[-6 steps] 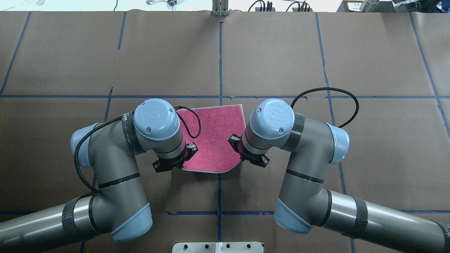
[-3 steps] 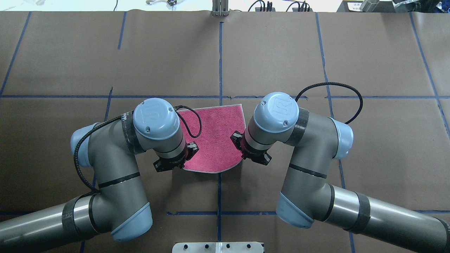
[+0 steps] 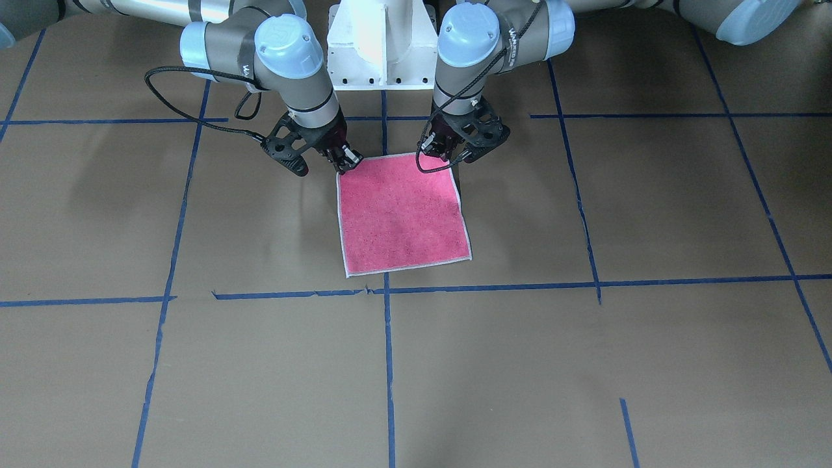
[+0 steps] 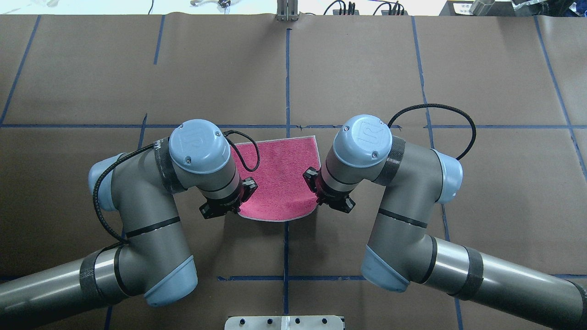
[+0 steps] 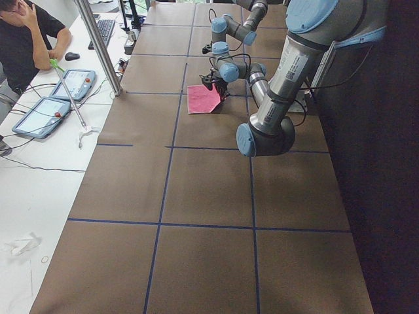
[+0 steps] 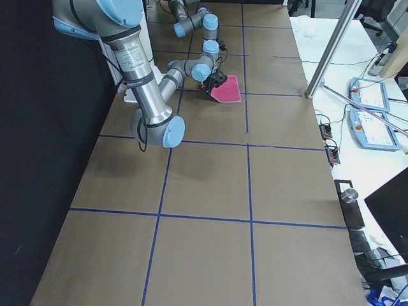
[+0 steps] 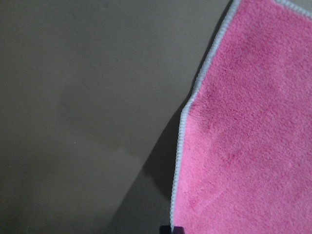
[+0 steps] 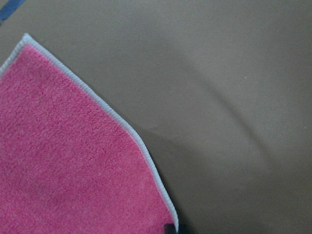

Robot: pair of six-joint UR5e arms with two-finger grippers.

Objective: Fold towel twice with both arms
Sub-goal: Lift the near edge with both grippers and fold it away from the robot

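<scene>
The towel (image 3: 403, 214) lies pink face up in the middle of the table, its far edge flat. It also shows in the overhead view (image 4: 279, 172). My left gripper (image 3: 450, 155) is shut on the near corner on its side and holds it just above the table. My right gripper (image 3: 346, 162) is shut on the other near corner. In the overhead view the near edge curves toward the base between the left gripper (image 4: 235, 208) and the right gripper (image 4: 321, 200). Both wrist views show the pink cloth (image 7: 243, 146) (image 8: 73, 161) with its whitish edge hanging from the fingers.
Brown paper with blue tape lines (image 3: 383, 338) covers the table. The white pedestal base (image 3: 380, 39) stands behind the towel. In the left side view an operator (image 5: 26, 33), tablets (image 5: 39, 114) and a metal post (image 5: 98, 46) are beyond the far table edge.
Both arms have moved a little away from the base with the towel's near corners. The near edge has shifted toward the far edge and the towel looks shorter from above.
</scene>
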